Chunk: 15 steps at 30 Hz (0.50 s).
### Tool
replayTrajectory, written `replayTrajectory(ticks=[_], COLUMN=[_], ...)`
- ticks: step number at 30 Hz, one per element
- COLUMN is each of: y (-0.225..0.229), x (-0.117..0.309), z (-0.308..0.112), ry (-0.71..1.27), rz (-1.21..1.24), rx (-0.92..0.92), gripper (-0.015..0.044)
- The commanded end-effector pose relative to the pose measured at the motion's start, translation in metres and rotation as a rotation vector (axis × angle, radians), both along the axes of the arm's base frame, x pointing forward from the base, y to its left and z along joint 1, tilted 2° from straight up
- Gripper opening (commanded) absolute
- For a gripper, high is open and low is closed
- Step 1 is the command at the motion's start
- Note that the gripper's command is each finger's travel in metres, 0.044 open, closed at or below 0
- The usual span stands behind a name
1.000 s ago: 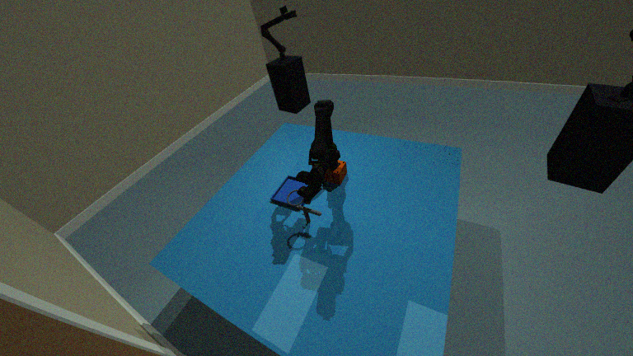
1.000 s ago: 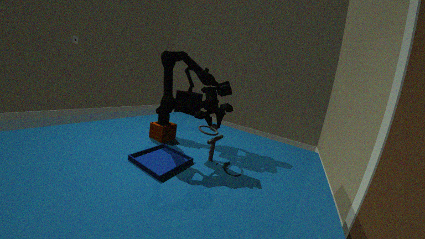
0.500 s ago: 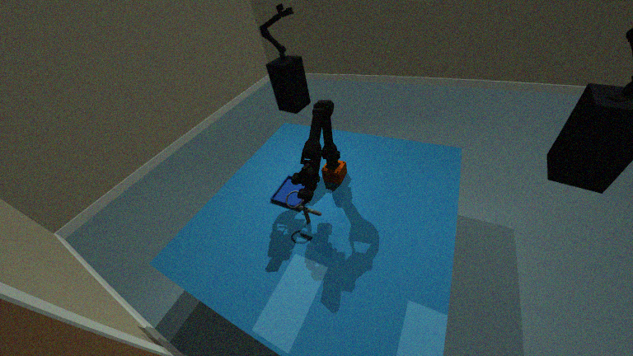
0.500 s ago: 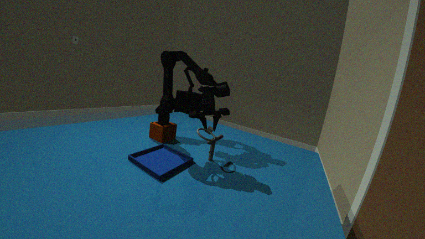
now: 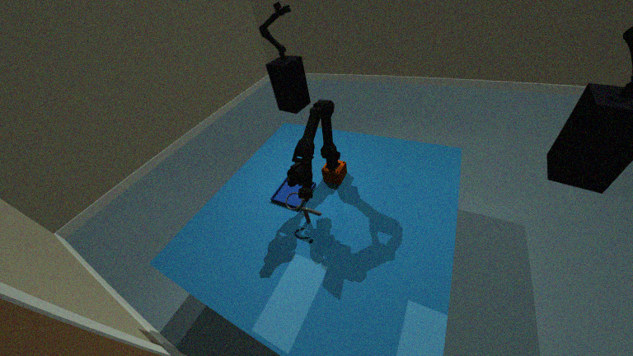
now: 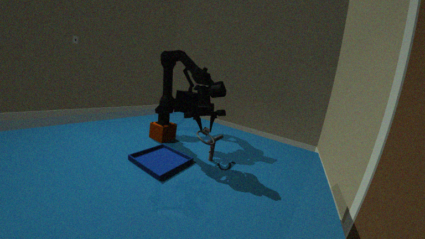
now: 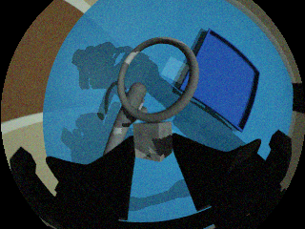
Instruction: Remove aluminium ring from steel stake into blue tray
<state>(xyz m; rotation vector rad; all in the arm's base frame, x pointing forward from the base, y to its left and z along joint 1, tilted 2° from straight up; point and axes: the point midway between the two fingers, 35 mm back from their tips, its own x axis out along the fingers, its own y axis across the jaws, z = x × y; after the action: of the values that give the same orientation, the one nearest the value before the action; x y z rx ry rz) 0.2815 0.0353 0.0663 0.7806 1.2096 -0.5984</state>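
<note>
Exterior view: my black gripper [image 5: 305,197] [image 6: 206,129] [image 7: 152,139] grips the grey aluminium ring [image 5: 287,199] [image 6: 199,138] [image 7: 194,76] by its tab, probably so its loop can clear the steel stake's cross-bar [image 5: 311,211] [image 6: 218,137] [image 7: 136,93].

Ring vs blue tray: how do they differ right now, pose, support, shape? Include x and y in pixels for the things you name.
The ring [image 5: 287,202] [image 6: 199,138] [image 7: 193,78] is held by its tab in the gripper [image 6: 206,130] [image 7: 152,139]; the blue tray [image 5: 284,192] [image 6: 161,161] [image 7: 221,78] rests on the blue surface. The ring hangs tilted; the tray sits flat. The ring is a round, open hoop of grey metal; the tray is a blue four-sided pan with a low rim. Only the tray is stationary; no contact between them visible.
</note>
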Motion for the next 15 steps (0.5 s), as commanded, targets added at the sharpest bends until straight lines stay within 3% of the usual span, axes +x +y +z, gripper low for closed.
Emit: replayTrajectory(ticks=[1,15], y=[-0.003,-0.014], x=[-0.004,-0.014], z=[0.0,0.001], ry=[0.025,0.044], rz=[0.071,0.325], rx=[0.027,0.133], gripper=[0.0,0.0])
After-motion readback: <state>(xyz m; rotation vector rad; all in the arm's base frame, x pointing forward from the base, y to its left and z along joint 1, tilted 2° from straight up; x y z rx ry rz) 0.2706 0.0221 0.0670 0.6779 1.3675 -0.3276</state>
